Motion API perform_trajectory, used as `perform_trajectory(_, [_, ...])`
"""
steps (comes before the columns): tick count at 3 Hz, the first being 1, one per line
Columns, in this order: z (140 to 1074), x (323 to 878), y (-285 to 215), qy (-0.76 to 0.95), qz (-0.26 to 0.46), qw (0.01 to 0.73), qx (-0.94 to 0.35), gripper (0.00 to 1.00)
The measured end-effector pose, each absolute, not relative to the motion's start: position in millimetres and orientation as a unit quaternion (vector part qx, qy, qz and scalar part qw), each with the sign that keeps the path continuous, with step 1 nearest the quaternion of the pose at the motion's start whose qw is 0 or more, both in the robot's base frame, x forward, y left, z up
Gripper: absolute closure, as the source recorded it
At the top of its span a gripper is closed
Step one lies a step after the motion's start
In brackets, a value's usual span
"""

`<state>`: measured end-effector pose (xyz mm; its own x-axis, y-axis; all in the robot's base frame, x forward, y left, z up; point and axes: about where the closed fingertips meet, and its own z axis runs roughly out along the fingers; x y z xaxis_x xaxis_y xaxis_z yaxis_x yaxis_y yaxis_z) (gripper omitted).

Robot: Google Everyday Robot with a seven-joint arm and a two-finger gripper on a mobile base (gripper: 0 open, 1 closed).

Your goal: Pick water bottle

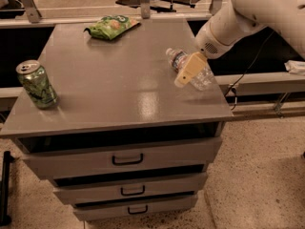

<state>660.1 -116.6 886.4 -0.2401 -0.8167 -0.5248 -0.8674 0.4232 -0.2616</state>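
Observation:
The water bottle (204, 77) is a small clear crinkled bottle with a white cap and a blue-and-red label band. It lies on its side near the right edge of the grey cabinet top (119, 80), cap pointing to the back left. My gripper (188, 70), on a white arm coming in from the upper right, hangs right over the bottle's middle, its tan fingers (190, 68) covering part of it.
A green soda can (37, 84) stands at the left edge of the top. A green snack bag (112, 26) lies at the back. Several drawers with black handles (127, 160) sit below. A rail and cable run along the right side.

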Motion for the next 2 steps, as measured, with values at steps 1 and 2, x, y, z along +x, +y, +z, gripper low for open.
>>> perform_trajectory(1, [861,688,-123,0.812,0.071,0.303,-0.494,0.02])
perform_trajectory(2, [844,697,-129,0.828,0.087,0.29,-0.473,0.25])
